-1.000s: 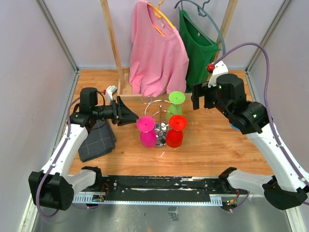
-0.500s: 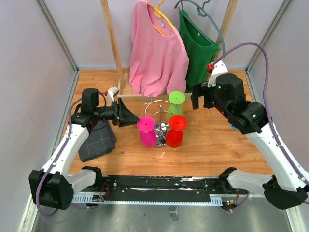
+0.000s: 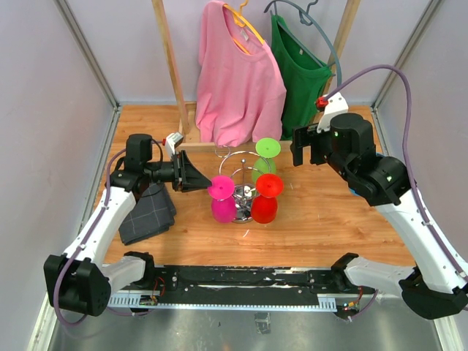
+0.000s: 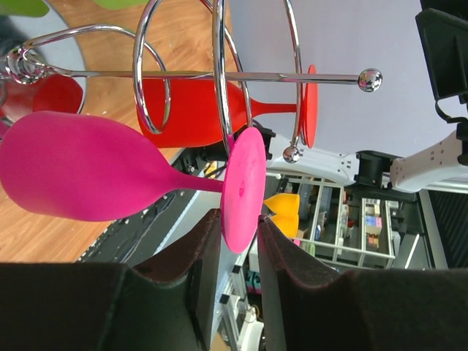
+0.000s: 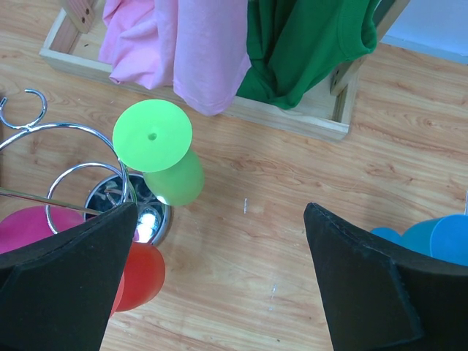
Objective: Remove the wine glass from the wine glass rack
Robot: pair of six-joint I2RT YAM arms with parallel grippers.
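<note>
Wooden tabletop (image 3: 329, 219) fills the middle of the top view, with the chrome wire wine glass rack (image 3: 241, 175) at its centre. From the left, the left gripper (image 4: 240, 227) reaches in level, its black fingers slightly apart astride the flat round foot of the glossy pink wine glass (image 4: 88, 175), which hangs on the rack's looping arm. At upper right the right gripper (image 5: 219, 278) hovers high, tilted only somewhat down, fingers wide apart and holding nothing.
</note>
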